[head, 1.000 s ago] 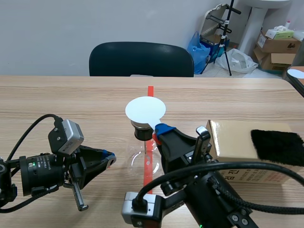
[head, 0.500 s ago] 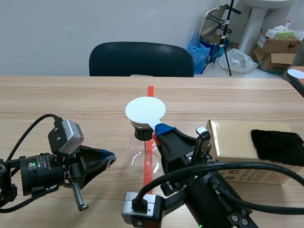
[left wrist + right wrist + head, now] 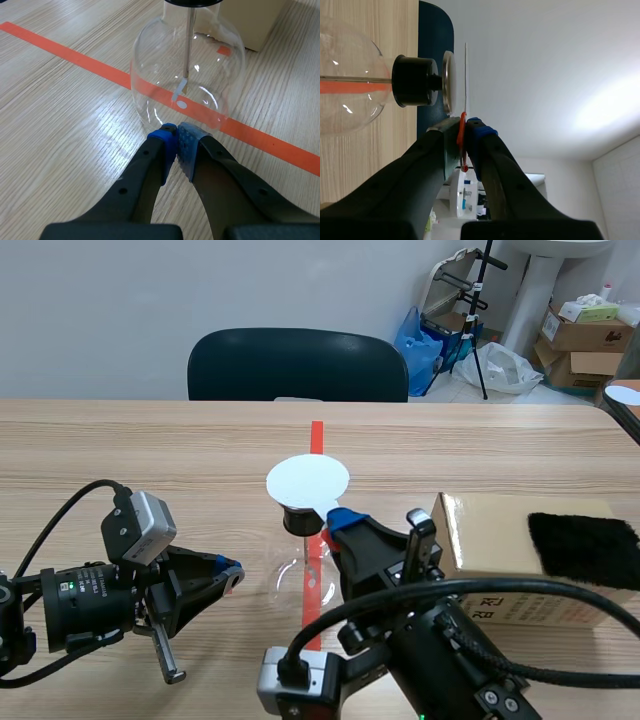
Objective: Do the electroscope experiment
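Flask [image 3: 300, 575] stands upright on the counter [image 3: 150, 450]. It is a round, thin-walled bulb of clear glass with a narrow neck plugged by a black stopper [image 3: 414, 81]. A flat metal plate [image 3: 448, 82] sits on top of the stopper. A thin rod [image 3: 189, 45] hangs down inside the flask and ends in a small pale leaf [image 3: 180, 92]. Judged fragile and light, with a smooth, slippery bulb and a top-heavy cap. A hold, if needed, is best taken at the stopper or neck, never by squeezing the bulb, and the leaf would not stand a jolt. The disc [image 3: 308, 480] is white, round, very thin and stiff-looking, and probably near weightless. It hovers flat just over the plate, with a thin gap showing in the right wrist view. The right tool [image 3: 465, 127] is clamped on the disc's edge tab. A thin orange-red piece also sits between the pads, and what it is cannot be told. The rim grip suits the disc, since it keeps the face free. The left tool [image 3: 176, 132] has its fingers together on nothing, low on the counter with its tips just beside the flask's base, whether touching cannot be told. To the right of the flask stands a stiff, matte cardboard box [image 3: 500, 540]. A black furry cloth [image 3: 583, 548], soft and limp, lies on top of it.
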Motion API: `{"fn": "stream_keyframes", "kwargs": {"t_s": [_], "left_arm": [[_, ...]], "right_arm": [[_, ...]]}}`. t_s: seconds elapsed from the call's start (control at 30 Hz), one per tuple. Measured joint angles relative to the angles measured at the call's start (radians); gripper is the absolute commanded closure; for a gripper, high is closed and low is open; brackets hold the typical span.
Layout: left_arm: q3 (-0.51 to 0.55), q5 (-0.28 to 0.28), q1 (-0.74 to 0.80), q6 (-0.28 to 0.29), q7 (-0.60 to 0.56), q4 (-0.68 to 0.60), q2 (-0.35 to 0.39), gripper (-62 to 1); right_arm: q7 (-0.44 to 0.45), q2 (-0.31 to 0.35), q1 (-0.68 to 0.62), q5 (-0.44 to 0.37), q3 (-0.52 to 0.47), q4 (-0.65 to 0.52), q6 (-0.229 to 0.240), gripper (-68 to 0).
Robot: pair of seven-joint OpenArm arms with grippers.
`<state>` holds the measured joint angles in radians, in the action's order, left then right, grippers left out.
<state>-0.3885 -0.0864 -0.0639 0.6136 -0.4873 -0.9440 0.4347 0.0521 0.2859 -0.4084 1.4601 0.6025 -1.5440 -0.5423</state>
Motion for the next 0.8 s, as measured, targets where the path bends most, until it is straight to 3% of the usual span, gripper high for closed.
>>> {"fn": "stream_keyframes", "kwargs": {"t_s": [0.37, 0.5, 0.8], "left_arm": [[0.0, 0.0, 0.0, 0.0, 0.0, 0.0, 0.0, -3.1], [0.0, 0.0, 0.0, 0.0, 0.0, 0.0, 0.0, -3.1], [0.0, 0.0, 0.0, 0.0, 0.0, 0.0, 0.0, -3.1]], "right_arm": [[-0.017, 0.0, 0.0, 0.0, 0.0, 0.0, -0.026, -1.0], [-0.094, 0.0, 0.0, 0.0, 0.0, 0.0, -0.026, -1.0], [-0.373, 0.0, 0.0, 0.0, 0.0, 0.0, -0.026, -1.0]]}}
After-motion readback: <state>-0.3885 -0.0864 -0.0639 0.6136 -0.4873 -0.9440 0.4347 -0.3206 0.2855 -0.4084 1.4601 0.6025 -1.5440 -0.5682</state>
